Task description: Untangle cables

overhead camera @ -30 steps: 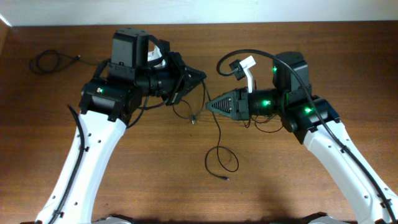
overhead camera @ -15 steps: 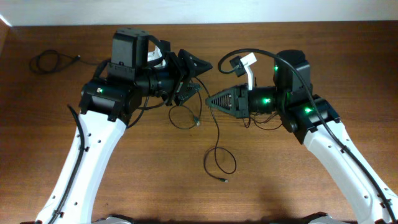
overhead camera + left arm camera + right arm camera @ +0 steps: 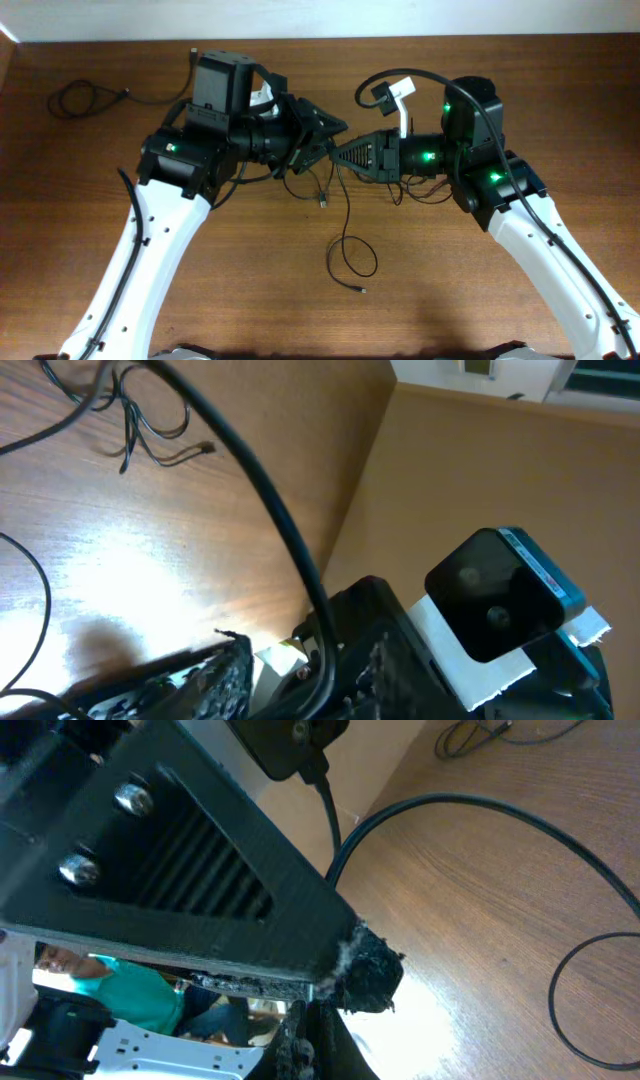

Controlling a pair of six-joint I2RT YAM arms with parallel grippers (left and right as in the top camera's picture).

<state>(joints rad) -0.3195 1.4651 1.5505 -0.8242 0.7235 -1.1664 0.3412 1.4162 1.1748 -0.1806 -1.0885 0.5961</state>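
As my left gripper [image 3: 325, 138] narrows from wide, jaws still part-open, right gripper [image 3: 338, 158] sits pressed shut alongside; cables [image 3: 345, 225] hang beneath tips, hold unclear, tangle unresolved.

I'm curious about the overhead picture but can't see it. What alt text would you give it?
Seen from above, two white-and-black robot arms meet over a wooden table, the left tool and right tool nearly touching. Thin black cables trail from that spot into a loose loop; another small coil lies near the far left corner.
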